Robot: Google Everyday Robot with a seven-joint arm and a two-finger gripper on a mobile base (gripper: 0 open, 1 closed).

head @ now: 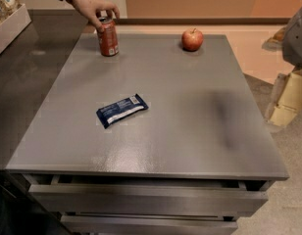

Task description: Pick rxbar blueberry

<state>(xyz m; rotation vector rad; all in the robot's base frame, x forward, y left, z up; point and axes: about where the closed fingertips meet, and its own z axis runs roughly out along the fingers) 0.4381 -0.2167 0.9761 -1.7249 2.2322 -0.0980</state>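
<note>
The rxbar blueberry [122,109] is a flat dark blue wrapper with a white label patch. It lies flat and at a slant on the grey cabinet top [190,131], left of the middle. My gripper [283,106] shows as cream-coloured parts under a grey arm piece at the right edge of the view. It is off the side of the cabinet top, far to the right of the bar, and holds nothing that I can see.
A red soda can [108,37] stands at the back left, with a person's hand [94,6] on its top. A red apple [192,39] sits at the back, right of the middle. Drawers [141,199] are below the front edge. A white bin [9,23] is at far left.
</note>
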